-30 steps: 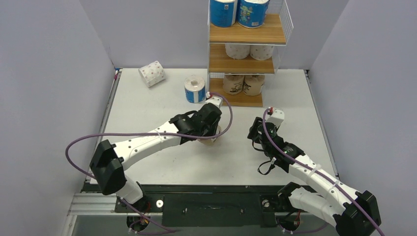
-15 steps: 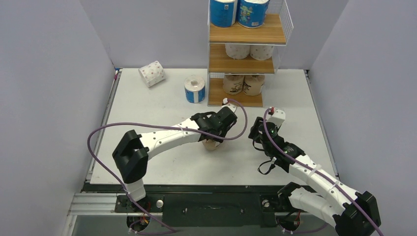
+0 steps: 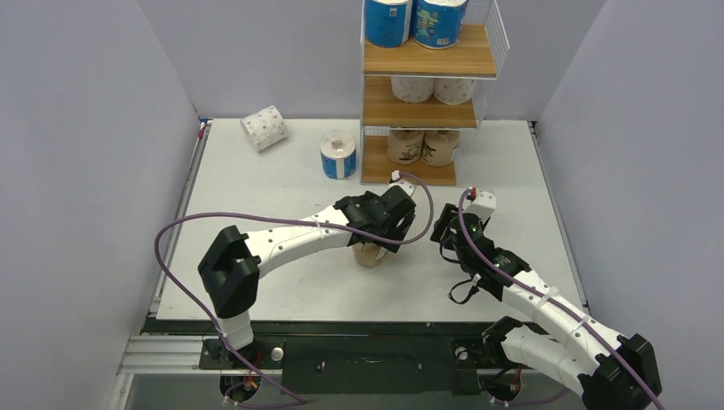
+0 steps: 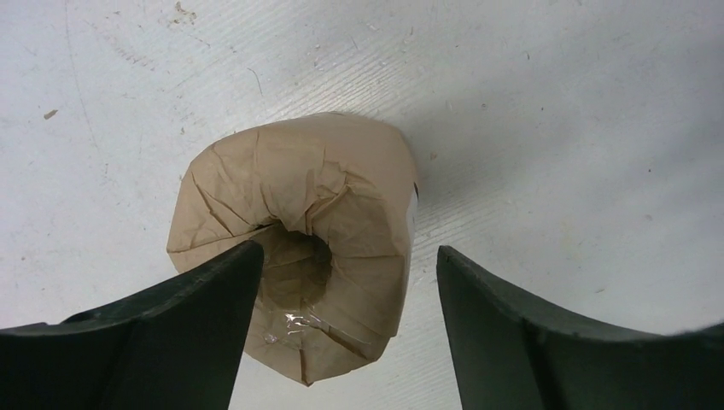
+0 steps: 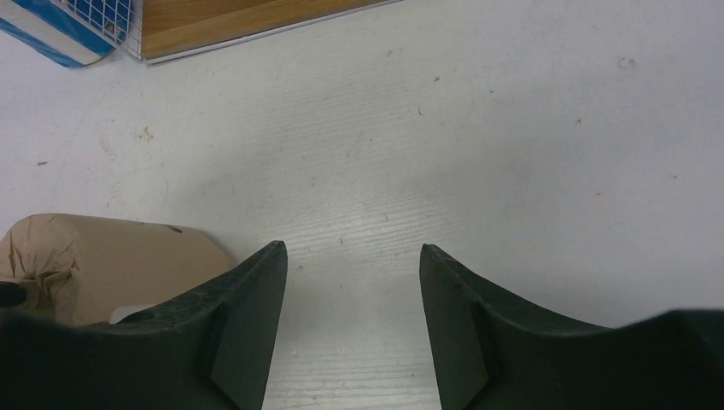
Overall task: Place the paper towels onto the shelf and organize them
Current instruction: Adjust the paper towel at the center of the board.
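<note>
From above, the left claw [image 3: 382,243] hangs over a brown kraft roll [image 3: 369,254] standing on the white counter [image 3: 282,184]. The right claw [image 3: 444,229] is just beside it, and the wire-and-wood shelf [image 3: 427,60] lies beyond both.

At the left wrist, the left claw [image 4: 347,252] is spread wide and grips nothing. Beneath it, the kraft roll [image 4: 341,188] shows its crumpled end tucked into the core, its axis pointing up at the claw.

At the right wrist, the right claw [image 5: 351,249] gapes over scuffed counter [image 5: 478,128], with the kraft roll [image 5: 102,256] to its left.
</note>
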